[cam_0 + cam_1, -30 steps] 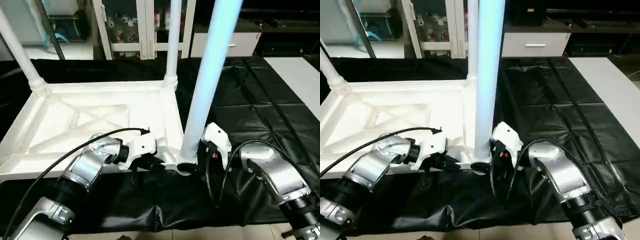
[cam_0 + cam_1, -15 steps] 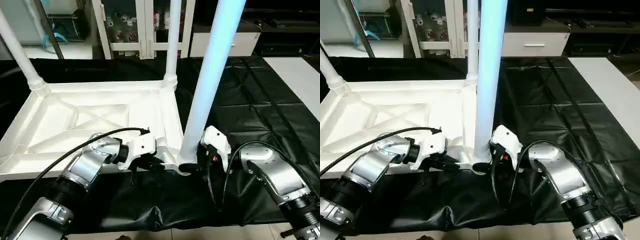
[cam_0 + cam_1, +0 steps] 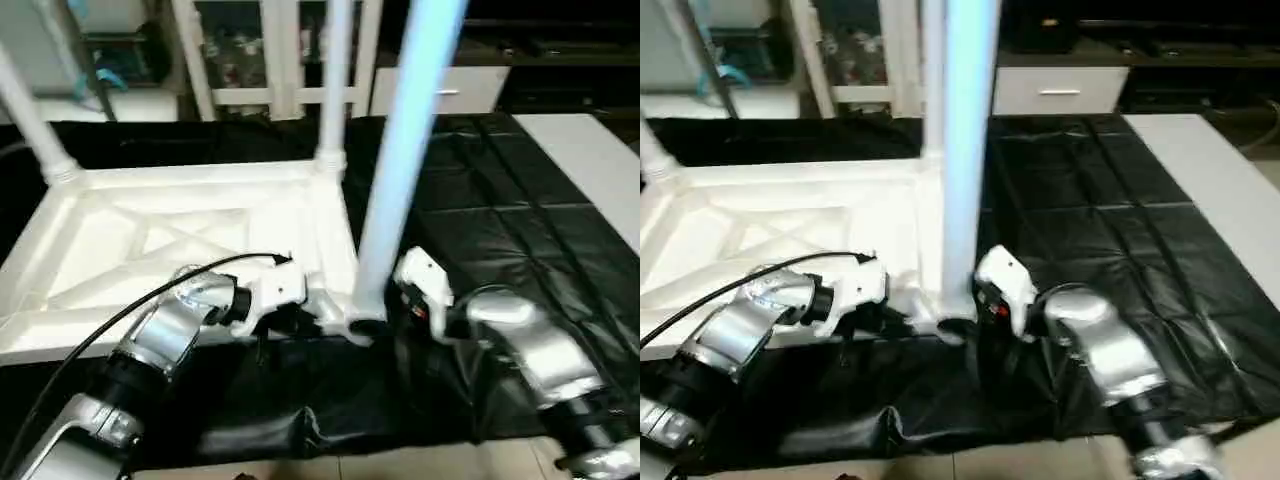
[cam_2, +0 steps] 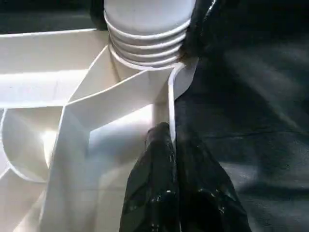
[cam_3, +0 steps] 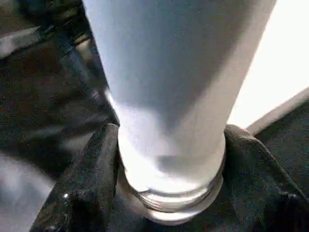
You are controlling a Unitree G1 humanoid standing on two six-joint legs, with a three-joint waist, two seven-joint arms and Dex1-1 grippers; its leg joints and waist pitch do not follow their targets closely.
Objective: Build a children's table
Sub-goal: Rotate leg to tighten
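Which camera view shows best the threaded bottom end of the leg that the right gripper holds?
The left wrist view: the threaded end sits clearly in the corner socket. The right wrist view shows it between two fingers. The eye views show the leg upright, its base small.

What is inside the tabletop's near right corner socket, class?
A white leg stands upright in the tabletop's near right corner socket, ridged collar showing. The right gripper has its fingers around the leg's base. The leg's end inside the socket is hidden.
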